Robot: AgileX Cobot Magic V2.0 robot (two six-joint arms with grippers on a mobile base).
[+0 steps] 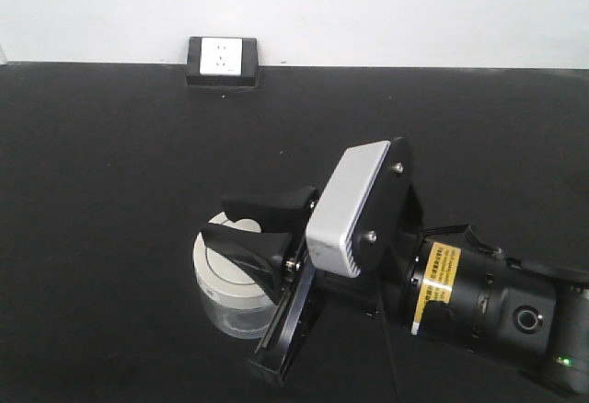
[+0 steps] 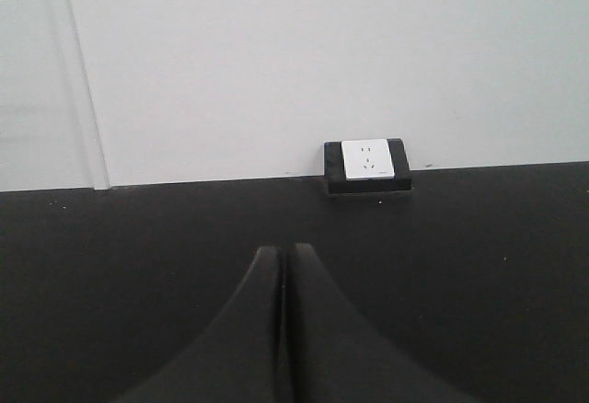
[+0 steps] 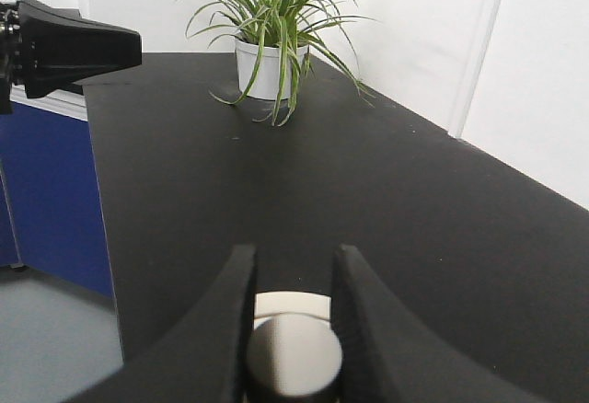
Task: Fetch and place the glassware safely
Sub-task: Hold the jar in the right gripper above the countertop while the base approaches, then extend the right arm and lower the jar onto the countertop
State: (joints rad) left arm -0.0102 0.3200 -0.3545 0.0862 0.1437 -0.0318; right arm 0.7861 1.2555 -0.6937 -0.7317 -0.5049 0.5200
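Under the tips of the right gripper point(image 1: 216, 217) stood the glass jar point(image 1: 225, 297).
The gripper was half open; I could not tell if it squeezed. The jar looked slippery and breakable: hold its sides.

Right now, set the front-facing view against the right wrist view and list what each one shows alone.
Only front-facing: the wall socket and the jar's clear glass body. Only right wrist: the potted plant and blue cabinet. Both: the jar's off-white lid, the right pincer over it, and the black table.
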